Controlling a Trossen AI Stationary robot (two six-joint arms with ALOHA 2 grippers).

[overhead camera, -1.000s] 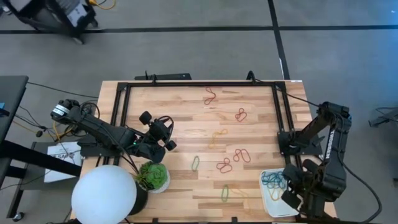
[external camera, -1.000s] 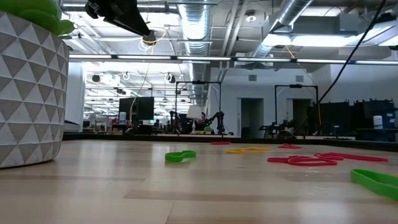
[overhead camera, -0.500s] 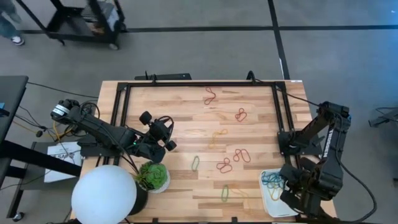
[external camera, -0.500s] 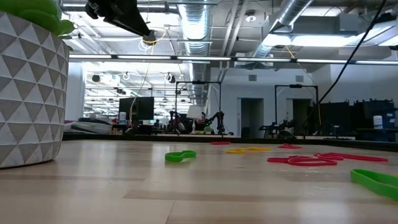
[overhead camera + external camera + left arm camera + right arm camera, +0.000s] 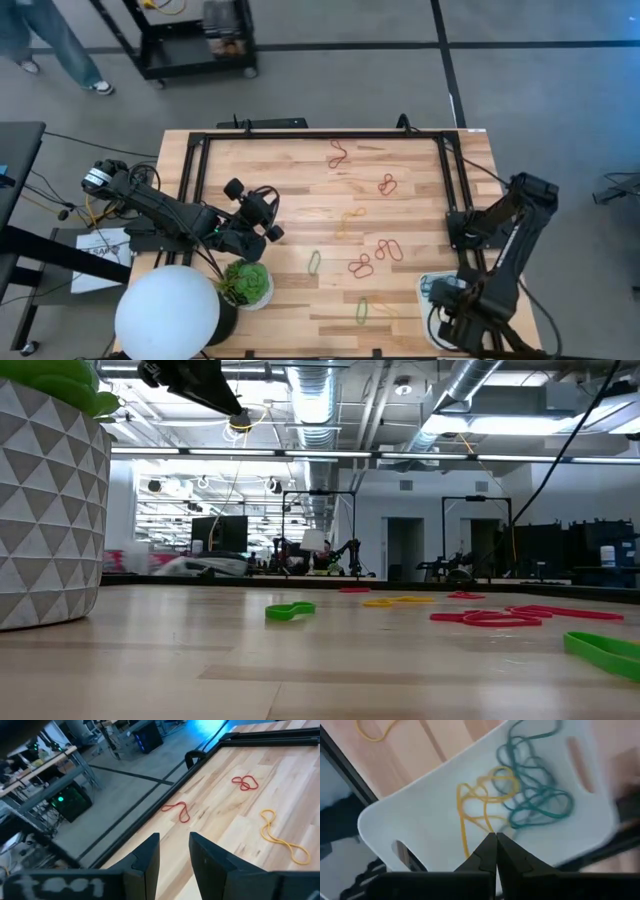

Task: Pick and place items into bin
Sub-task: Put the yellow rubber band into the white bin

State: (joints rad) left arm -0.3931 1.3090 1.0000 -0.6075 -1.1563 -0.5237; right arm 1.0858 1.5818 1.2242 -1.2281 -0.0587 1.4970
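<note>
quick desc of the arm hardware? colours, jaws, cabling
Both arms are dark, near-black jointed links. The left arm carries round knob-like motor housings, a silver cap at its base and loose black cables. The right arm is boxier, trailing a black cable. Jaws are flat, matte black, tapering to blunt tips.

The left arm is stretched in from the table's left edge, bent a bit at the elbow, with the left gripper (image 5: 262,212) held up off the surface and its fingers (image 5: 147,860) parted by a small gap. The right arm is folded back at the near right corner, right gripper (image 5: 495,845) pointed down, fingers pressed together.
</note>
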